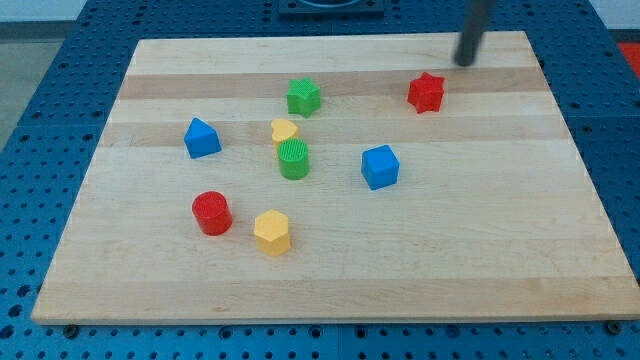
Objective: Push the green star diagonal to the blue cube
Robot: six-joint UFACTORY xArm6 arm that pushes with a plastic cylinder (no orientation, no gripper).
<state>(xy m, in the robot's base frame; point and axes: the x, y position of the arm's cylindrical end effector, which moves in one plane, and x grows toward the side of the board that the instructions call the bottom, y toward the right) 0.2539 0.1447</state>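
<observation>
Starting at the view's left of the wooden board [560, 240], you find the blue block with a peaked top [202, 138]. Below it, toward the view's bottom, stands the red cylinder [212, 213], with the yellow hexagonal block [272, 232] just to its right. Near the centre, the yellow heart [284, 130] sits close above the green cylinder [294, 159]; whether they touch cannot be told. The green star [304, 96] lies above these, toward the view's top. The blue cube [380, 167] lies lower and to the right of it, well apart. The red star [426, 92] follows. My tip [464, 63] moves near the top edge, up and right of the red star, touching no block. It is a bare rod and holds nothing.
</observation>
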